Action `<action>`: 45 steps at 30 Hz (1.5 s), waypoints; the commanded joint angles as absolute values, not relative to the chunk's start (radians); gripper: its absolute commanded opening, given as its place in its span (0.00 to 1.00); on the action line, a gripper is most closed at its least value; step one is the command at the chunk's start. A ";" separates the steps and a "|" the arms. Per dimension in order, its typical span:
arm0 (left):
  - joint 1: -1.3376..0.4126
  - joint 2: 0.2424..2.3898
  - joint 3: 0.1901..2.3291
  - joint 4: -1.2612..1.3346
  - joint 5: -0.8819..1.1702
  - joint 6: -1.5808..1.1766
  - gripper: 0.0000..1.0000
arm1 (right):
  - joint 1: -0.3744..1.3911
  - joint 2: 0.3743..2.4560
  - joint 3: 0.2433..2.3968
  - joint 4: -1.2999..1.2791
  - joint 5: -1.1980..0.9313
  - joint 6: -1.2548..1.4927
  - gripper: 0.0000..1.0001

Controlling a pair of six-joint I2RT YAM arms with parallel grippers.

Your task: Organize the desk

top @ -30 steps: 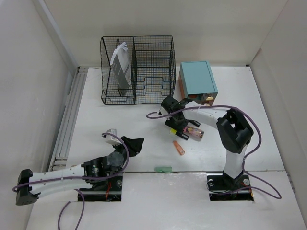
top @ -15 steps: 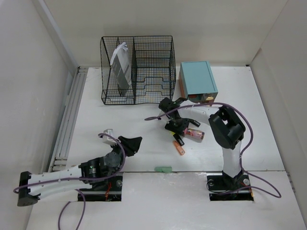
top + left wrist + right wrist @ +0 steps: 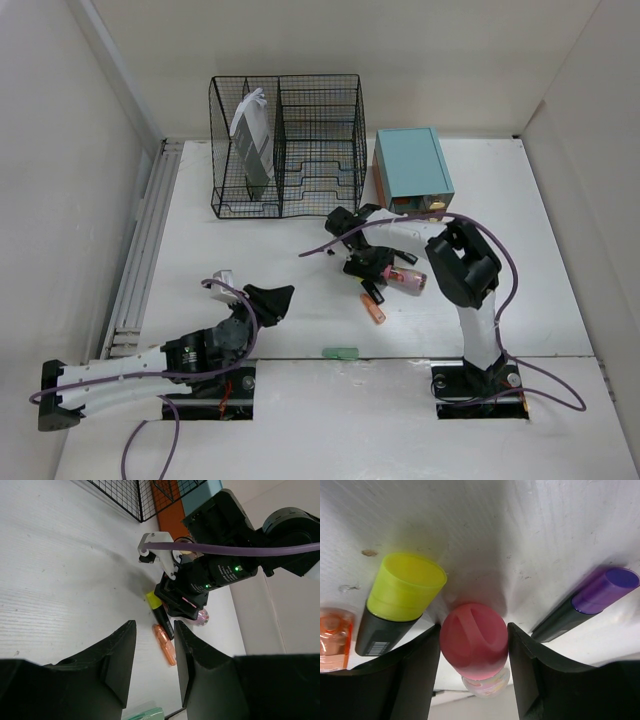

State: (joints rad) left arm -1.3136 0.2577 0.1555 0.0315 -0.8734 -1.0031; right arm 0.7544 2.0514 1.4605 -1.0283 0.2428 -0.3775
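Left gripper (image 3: 154, 632) jaws apart, empty, over desk (image 3: 200, 240), right gripper (image 3: 474, 627) jaws flanking 1 pink-capped bottle (image 3: 472, 647), grip cannot be told

- The right gripper (image 3: 474, 652) has its dark jaws on either side of a pink cap (image 3: 472, 637), very close; whether they press it is unclear
- A yellow-capped black marker (image 3: 400, 600) lies just beside the cap, with an orange item (image 3: 332, 640) at the frame edge beyond it
- A purple-capped marker (image 3: 590, 600) lies on the other side, on the white desk (image 3: 520, 530)
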 commanded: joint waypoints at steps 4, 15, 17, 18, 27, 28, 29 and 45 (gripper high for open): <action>-1.316 0.229 0.164 0.002 -0.896 -0.991 0.33 | 0.762 2.117 1.483 -1.054 0.272 -0.387 0.61; -1.316 0.218 0.164 0.002 -0.896 -0.991 0.33 | 0.772 2.167 1.537 -1.072 0.272 -0.405 0.61; -1.316 0.218 0.164 0.002 -0.896 -0.991 0.33 | 0.782 2.168 1.549 -1.083 0.272 -0.405 0.61; -1.316 0.218 0.164 0.002 -0.896 -0.991 0.33 | 0.782 2.178 1.560 -1.083 0.272 -0.405 0.61; -1.316 0.209 0.164 -0.008 -0.896 -0.991 0.33 | 0.792 2.198 1.591 -1.092 0.272 -0.414 0.59; -1.316 0.209 0.164 -0.008 -0.896 -0.991 0.33 | 0.792 2.198 1.601 -1.092 0.272 -0.414 0.54; -1.316 0.209 0.164 -0.008 -0.896 -0.991 0.33 | 0.792 2.207 1.601 -1.092 0.272 -0.414 0.48; -1.316 0.229 0.173 0.017 -0.887 -0.963 0.33 | 0.821 2.013 1.693 -1.109 0.167 -0.414 0.01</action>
State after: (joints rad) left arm -1.3136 0.2214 0.1555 -0.0120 -0.8753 -0.9924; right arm 0.7998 2.1288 1.6119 -1.1584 0.2436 -0.4225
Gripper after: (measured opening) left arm 0.331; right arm 0.524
